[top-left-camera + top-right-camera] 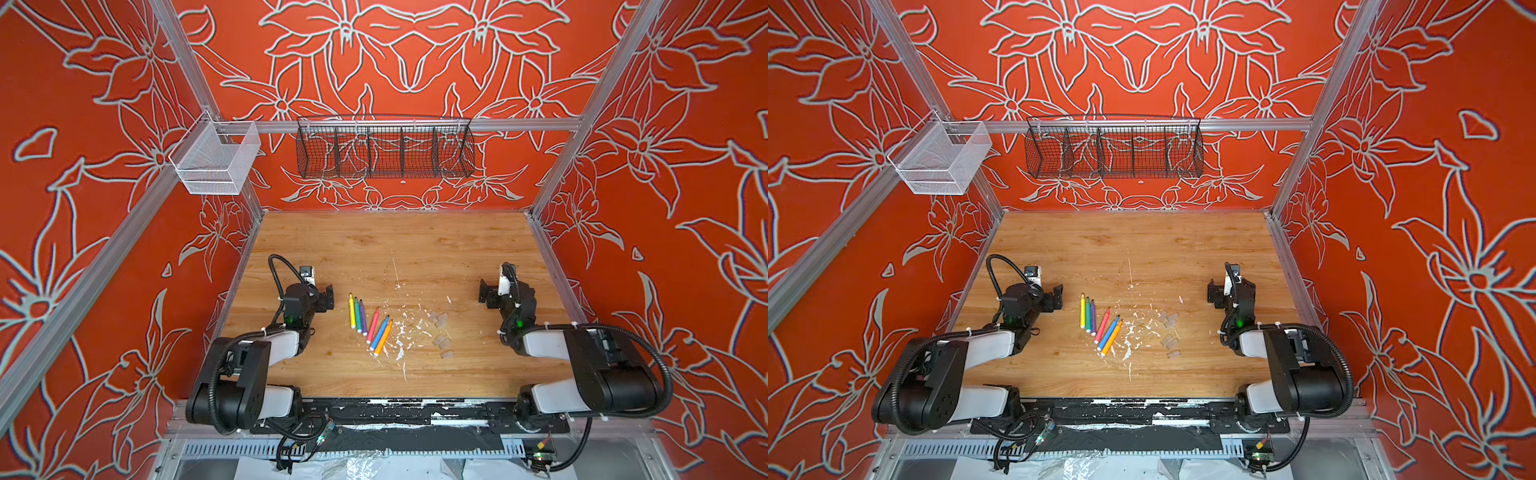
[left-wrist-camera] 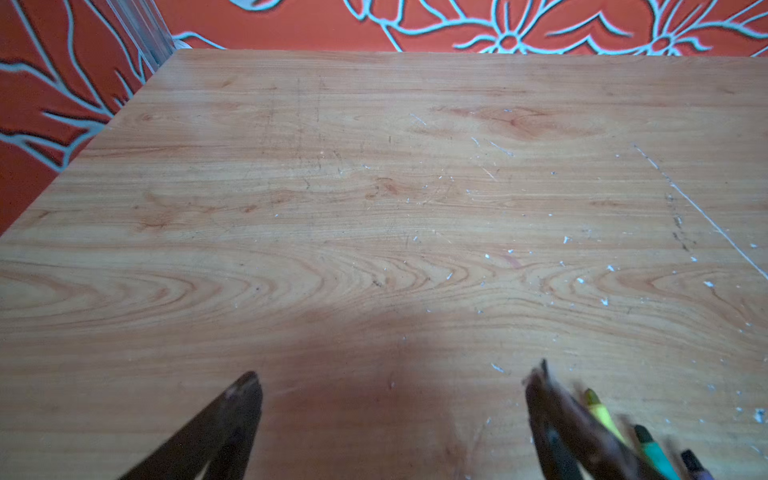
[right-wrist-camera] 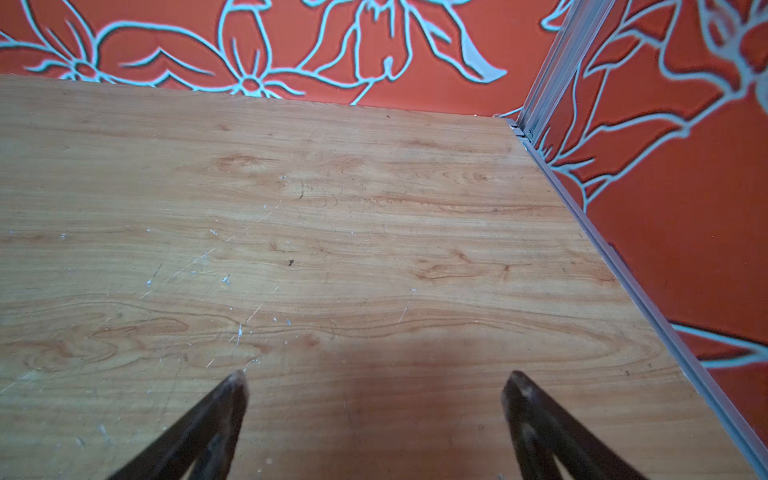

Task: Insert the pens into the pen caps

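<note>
The left fingers (image 1: 328,297) stand spread wide with nothing between them at the left side of the bench (image 1: 415,245). The right fingers (image 1: 483,291) stand just as wide and empty at the right side. Both top views show this.

Between the two arms, in the nearer half of the bench, lie the pens (image 1: 373,321) (image 1: 1102,325). Yellow, green and purple lie close side by side, running far to near. Pink, blue and orange lie just to their right, fanned with their far ends leaning right. The caps (image 1: 439,319) (image 1: 1169,320) lie loose to the right of the pens and apart from them, in a short scatter running far to near. White flecks (image 1: 401,332) speckle the wood between the pens and the caps. On the far wall hangs a black wire basket (image 1: 384,151), and a white mesh basket (image 1: 216,160) hangs at the far left corner.

In the left wrist view the left fingers (image 2: 243,399) show as two dark, blurred tips set wide apart over bare wood. Just past one of them lie the ends of the yellow, green and purple pens (image 2: 600,411).

In the right wrist view the right fingers (image 3: 232,399) are likewise parted wide, holding nothing. Flecked bench (image 3: 353,249) lies between them, and the far right corner lies ahead.
</note>
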`<action>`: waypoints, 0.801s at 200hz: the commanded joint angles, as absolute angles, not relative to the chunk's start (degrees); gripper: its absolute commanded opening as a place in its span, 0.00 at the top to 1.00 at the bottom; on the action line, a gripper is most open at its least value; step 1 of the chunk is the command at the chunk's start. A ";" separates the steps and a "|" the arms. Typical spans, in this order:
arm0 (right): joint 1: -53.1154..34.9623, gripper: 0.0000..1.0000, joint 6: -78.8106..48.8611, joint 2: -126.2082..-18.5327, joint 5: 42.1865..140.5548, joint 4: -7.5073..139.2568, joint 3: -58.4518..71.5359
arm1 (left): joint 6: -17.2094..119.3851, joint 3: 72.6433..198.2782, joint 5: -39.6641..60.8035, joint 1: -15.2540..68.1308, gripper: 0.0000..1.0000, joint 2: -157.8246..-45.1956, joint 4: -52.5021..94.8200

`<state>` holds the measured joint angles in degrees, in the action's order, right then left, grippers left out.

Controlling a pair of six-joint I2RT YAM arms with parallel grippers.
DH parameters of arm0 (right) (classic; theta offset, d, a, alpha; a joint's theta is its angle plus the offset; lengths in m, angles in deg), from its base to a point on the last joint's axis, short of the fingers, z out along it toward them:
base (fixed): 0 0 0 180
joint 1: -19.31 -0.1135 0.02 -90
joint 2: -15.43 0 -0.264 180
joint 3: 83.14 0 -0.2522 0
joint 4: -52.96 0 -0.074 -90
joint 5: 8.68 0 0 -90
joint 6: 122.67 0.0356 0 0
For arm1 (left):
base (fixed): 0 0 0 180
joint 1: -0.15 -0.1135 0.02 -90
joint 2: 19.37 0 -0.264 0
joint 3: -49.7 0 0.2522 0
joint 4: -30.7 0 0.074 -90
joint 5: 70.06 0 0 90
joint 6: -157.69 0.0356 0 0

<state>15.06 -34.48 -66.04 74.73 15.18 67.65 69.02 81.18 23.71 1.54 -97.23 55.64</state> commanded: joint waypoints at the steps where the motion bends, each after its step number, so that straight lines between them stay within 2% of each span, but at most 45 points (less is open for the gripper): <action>1: 14.80 0.03 -35.09 -66.48 74.24 15.40 66.60 | 69.02 81.99 24.07 1.20 0.04 -97.68 56.85; 138: 14.76 0.03 -35.05 -66.48 74.29 15.46 66.66 | 69.13 81.74 24.33 1.20 0.04 -97.51 57.26; 160: 14.71 0.03 -35.29 -66.10 74.10 13.95 67.54 | 70.62 81.10 21.00 1.29 0.04 -95.60 57.21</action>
